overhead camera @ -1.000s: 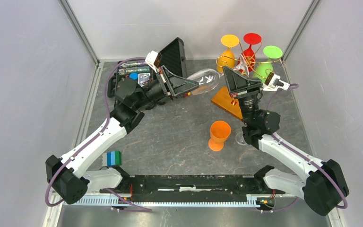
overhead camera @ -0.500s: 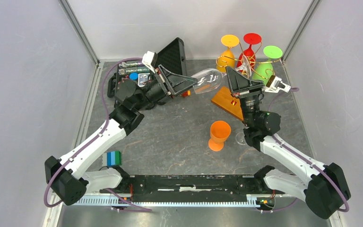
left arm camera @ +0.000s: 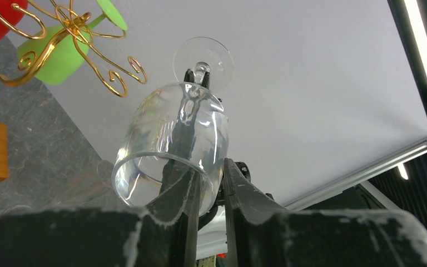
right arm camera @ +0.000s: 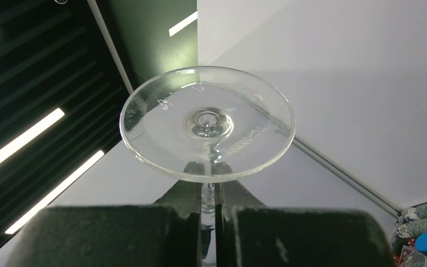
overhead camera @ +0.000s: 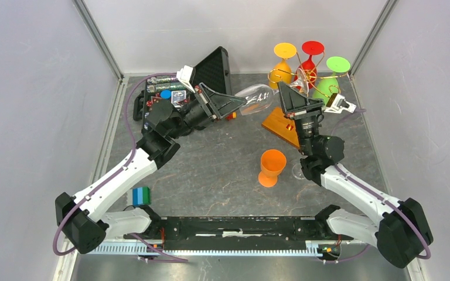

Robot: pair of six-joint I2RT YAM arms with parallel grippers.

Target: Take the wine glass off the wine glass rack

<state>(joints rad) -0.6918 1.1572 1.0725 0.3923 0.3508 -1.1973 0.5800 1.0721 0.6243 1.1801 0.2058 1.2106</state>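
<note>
A clear wine glass hangs on its side in the air between my two grippers, left of the gold wire wine glass rack. My left gripper is closing on the bowl's rim, one finger inside the bowl and one outside, as the left wrist view shows with the glass above it. My right gripper is shut on the stem just below the round foot; its fingertips pinch the stem. The rack's wooden base lies under my right wrist.
Yellow, red and green glasses hang on the rack. An orange cup stands mid-table, another clear glass beside it. An open black case with chips sits back left. A blue-green block lies front left.
Both grippers and the clear glass have stayed almost in place; both grips are unchanged.
</note>
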